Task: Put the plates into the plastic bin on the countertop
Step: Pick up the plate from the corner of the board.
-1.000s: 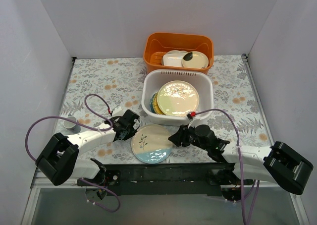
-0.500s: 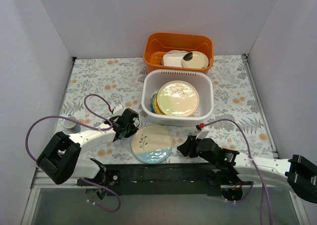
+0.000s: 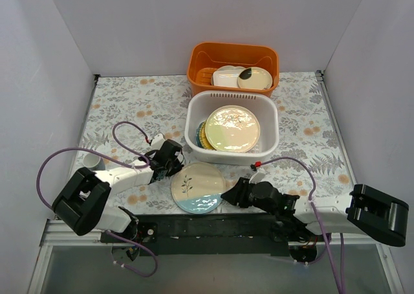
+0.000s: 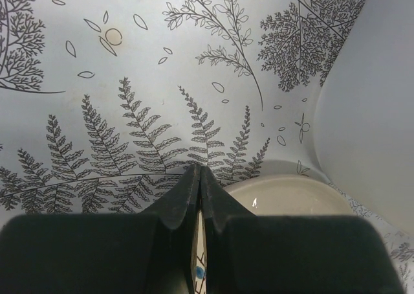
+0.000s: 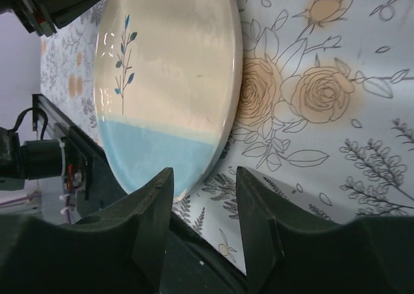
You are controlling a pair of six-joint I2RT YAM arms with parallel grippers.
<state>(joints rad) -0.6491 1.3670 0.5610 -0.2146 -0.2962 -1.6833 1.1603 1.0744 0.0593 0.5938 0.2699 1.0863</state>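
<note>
A cream-and-light-blue plate with a leaf sprig lies on the flowered countertop, in front of the white plastic bin. The bin holds several plates, with a cream one on top. My left gripper is shut at the plate's upper left rim. In the left wrist view its fingertips meet, and a cream rim shows to the right. My right gripper is open at the plate's right edge. In the right wrist view the jaws straddle the blue rim of the plate.
An orange basket behind the bin holds white dishes and a cream plate with a dark blotch. A small cup stands at the left by the left arm. The black base rail runs just in front of the plate.
My right gripper pulled back from the plate toward the rail, then came in low at the plate's right edge. My left gripper edged slightly right, toward the plate's rim.
</note>
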